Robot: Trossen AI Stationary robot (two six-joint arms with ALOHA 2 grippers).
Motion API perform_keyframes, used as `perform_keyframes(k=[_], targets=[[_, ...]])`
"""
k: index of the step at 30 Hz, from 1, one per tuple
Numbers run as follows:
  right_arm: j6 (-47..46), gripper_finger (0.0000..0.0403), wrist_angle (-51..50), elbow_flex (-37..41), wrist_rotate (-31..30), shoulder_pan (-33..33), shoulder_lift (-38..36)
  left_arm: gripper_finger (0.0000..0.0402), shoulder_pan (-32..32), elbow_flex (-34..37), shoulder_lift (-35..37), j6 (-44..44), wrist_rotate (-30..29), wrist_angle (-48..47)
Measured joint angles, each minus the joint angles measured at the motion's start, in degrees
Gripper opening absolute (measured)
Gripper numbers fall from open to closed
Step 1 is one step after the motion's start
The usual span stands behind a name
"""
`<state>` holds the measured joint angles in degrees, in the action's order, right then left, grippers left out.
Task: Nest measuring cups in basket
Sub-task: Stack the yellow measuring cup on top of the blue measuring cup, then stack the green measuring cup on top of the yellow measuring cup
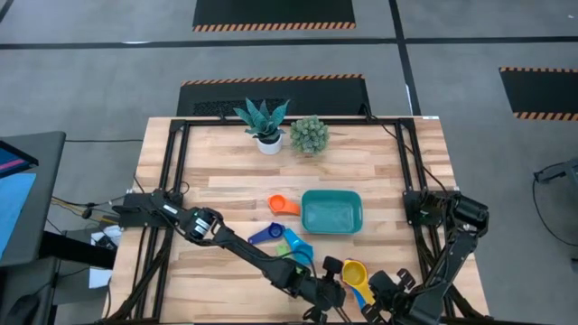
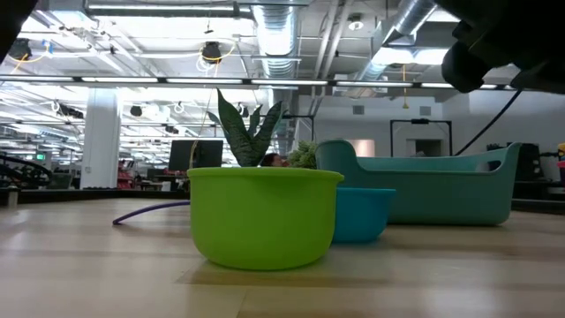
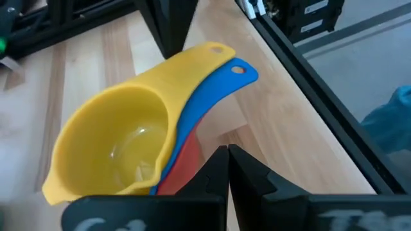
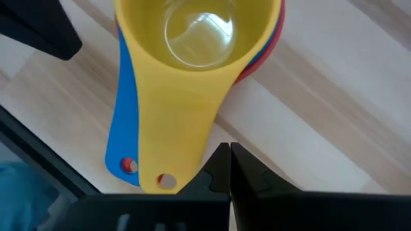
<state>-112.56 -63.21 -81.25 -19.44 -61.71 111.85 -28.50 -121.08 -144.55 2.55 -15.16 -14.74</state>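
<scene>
Jaws of left gripper (image 3: 228,168) and right gripper (image 4: 230,165) both together, gripping nothing, flanking yellow cup (image 1: 353,271) stack at bench (image 1: 226,181) near edge. Stack pre-nested, outside basket (image 1: 331,211); remaining cups loose just beside basket.

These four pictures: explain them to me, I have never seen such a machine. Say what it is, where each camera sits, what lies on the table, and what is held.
It is a robot with two dark arms at a wooden table. One picture looks straight down; one sits at table height; two ride on the wrists. From above, the left gripper and right gripper meet at the near edge beside a nested stack: a yellow cup on top, a blue cup and a red cup under it. Both sets of jaws are shut and hold nothing. Elsewhere lie an orange cup, several blue cups and the empty teal basket. The table-height camera looks past a green cup. Two potted plants stand at the far edge.
</scene>
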Motion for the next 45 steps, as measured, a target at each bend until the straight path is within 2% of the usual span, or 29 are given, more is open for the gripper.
perform_keyframes(k=[15, 25, 28, 33, 36, 40, 45], targets=[[4.2, 0.0015, 4.4, 0.0, 0.0, 2.7, 0.0, 0.0, 0.6, 0.0, 0.0, -0.2, 3.5, 0.4], [6.0, 0.002, 3.9, 0.0, 1.2, 2.8, -0.1, 0.0, 0.7, 0.0, 0.0, -0.2, 2.4, -1.8], [4.7, 0.0016, 0.3, -1.4, 3.1, 2.2, -0.2, 0.0, 0.3, 0.0, 0.2, -0.9, 0.2, -6.7], [4.6, 0.0011, -10.9, -9.5, 2.4, 1.3, -0.2, 0.0, -1.6, 0.0, 2.8, -2.8, -6.1, -18.0], [5.6, 0.0019, -16.0, -14.4, -2.7, 1.3, -0.3, 0.0, -2.8, 0.0, 4.3, -4.3, -8.8, -24.3], [12.5, 0.0031, -15.2, -17.3, -10.4, 2.1, -0.3, 0.0, -4.7, 0.0, 6.5, -6.1, -9.8, -34.4], [17.2, 0.0032, -14.1, -17.4, -12.1, 4.2, -0.2, 0.0, -7.3, 0.5, 8.4, -13.6, -13.2, -51.0]])
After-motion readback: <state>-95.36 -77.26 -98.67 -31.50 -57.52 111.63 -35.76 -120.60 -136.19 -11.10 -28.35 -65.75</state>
